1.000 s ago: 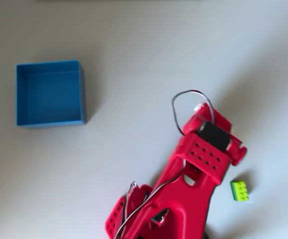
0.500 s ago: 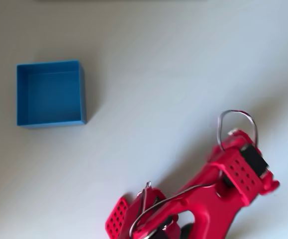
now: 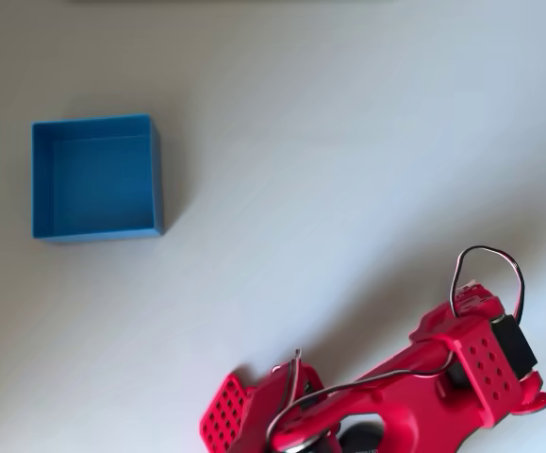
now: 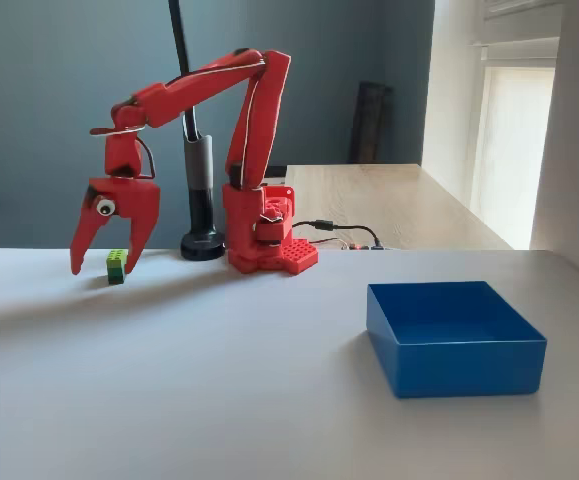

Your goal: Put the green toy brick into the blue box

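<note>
jaws spread astride green toy brick (image 4: 116,266)

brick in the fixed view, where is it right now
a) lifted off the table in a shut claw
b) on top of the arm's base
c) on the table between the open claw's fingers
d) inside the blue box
c: in the fixed view the brick sits on the table, with the open claw reaching down around it, one finger on each side, far from the box, whose visible inside holds nothing.
</note>
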{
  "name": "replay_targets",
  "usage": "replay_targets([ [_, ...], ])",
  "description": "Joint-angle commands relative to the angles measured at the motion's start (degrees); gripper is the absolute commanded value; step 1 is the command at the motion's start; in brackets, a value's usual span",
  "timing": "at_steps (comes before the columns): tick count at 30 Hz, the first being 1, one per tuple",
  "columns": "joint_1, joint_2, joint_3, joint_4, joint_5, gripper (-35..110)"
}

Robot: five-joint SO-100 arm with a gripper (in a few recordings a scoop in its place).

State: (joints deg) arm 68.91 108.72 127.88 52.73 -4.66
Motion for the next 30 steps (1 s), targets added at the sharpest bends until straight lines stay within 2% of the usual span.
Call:
replay_targets([
  [1,1.4,0.4,1.1,0.7,-0.7,32],
  [12,1.9,-1.6,4.7,0.5,0.8,33],
  [30,11.0,-1.6,0.6,0.7,-2.7,31],
])
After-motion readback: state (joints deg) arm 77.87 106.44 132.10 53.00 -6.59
